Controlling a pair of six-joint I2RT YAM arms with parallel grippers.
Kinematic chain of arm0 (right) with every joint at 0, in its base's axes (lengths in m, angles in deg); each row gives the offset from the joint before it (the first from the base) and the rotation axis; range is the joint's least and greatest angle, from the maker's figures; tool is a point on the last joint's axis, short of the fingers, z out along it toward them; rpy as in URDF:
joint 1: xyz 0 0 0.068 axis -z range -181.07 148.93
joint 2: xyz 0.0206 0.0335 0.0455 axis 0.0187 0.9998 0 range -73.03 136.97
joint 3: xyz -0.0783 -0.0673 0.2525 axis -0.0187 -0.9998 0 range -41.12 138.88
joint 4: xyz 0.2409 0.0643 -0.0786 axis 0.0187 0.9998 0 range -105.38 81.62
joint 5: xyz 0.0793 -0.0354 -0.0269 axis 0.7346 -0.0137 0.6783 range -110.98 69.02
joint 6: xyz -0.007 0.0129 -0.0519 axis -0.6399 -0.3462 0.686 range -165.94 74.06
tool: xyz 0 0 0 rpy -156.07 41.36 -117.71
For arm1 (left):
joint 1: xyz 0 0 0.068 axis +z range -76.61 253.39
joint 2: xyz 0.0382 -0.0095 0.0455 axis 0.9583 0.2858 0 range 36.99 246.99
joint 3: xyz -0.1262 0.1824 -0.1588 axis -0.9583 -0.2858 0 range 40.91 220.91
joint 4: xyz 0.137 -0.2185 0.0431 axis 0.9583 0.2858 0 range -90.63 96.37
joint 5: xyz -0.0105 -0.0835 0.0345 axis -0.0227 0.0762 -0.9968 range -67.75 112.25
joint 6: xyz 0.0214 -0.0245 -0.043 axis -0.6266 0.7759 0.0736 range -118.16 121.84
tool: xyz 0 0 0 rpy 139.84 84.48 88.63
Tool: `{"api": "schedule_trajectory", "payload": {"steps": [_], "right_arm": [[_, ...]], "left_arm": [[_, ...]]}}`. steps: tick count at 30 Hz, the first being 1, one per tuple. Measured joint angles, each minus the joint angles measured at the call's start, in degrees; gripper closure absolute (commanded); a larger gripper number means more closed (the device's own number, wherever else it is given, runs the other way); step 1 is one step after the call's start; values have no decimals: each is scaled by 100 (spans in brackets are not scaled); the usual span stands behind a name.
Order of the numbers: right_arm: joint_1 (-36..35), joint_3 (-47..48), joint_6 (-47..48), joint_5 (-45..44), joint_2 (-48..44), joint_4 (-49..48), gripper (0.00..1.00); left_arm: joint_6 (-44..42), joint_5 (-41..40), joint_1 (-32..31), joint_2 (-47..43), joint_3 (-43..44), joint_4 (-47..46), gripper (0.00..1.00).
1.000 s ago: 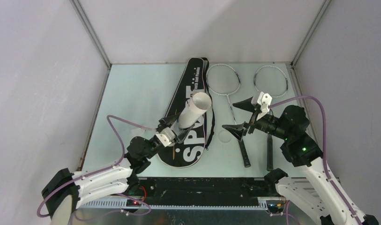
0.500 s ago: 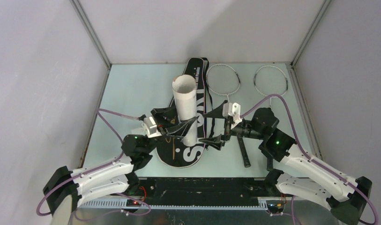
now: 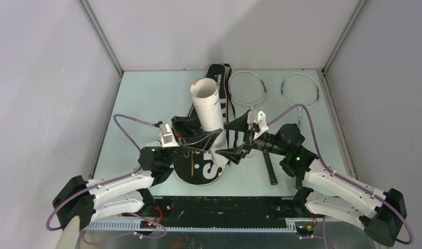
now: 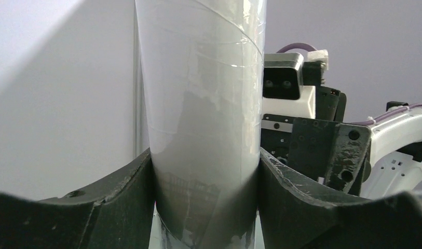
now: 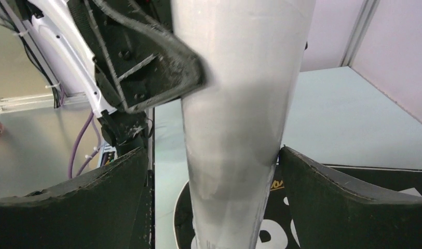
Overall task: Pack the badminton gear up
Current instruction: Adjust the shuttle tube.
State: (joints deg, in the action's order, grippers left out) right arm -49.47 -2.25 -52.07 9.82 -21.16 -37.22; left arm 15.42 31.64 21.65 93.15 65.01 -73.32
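In the top view, the white tube [image 3: 211,115] is seen standing almost upright, with its open end up and tipped a little toward the far side. Its bottom end is over the black bag [image 3: 217,78], which is laid flat on the table [image 3: 146,98]. Whether the tube rests on the bag cannot be told. The tube is held low down by the left jaws, which are closed part way around it. The right jaws are opened wide and set around the tube from the right. The first racket [image 3: 247,88] is laid just beside the bag. The second racket [image 3: 300,89] is laid further right, and both round heads are at the far end.

In the left wrist view, the tube [image 4: 203,129] fills the middle. The left jaws are pressed tight on both of its sides. Part of the right arm [image 4: 400,135] is seen behind it.

In the right wrist view, the tube [image 5: 240,129] is seen between the right jaws, with a gap seen only on its left side. Nothing is gripped by them. The bag [image 5: 302,228], with white letters on it, is seen below.
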Motion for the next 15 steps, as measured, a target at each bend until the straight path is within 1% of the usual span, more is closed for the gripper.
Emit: {"api": "schedule_trajectory", "payload": {"steps": [1, 2, 3, 4, 7, 9, 14, 15], "right_arm": [[-2, -2, -70, 0, 76, -107, 1], [-7, -4, -140, -22, 162, -219, 1], [-7, -4, -221, -42, 238, -323, 2], [-9, -4, -284, -59, 310, -424, 3], [-20, -7, -426, -125, 426, -616, 6], [-22, -17, -439, -160, 435, -649, 6], [-85, -17, -214, -361, 439, -599, 9], [-94, -17, -168, -431, 444, -570, 12]], "left_arm": [[7, -2, -22, 79, 13, -59, 48], [17, -4, -39, 144, 13, -114, 53], [42, -9, -63, 221, 13, -175, 56], [57, -17, -94, 299, 17, -232, 57], [98, -52, -188, 492, 24, -319, 57], [103, -96, -216, 533, 24, -374, 50], [153, -94, -271, 551, 37, -487, 50], [175, -55, -293, 570, 74, -494, 50]]}}
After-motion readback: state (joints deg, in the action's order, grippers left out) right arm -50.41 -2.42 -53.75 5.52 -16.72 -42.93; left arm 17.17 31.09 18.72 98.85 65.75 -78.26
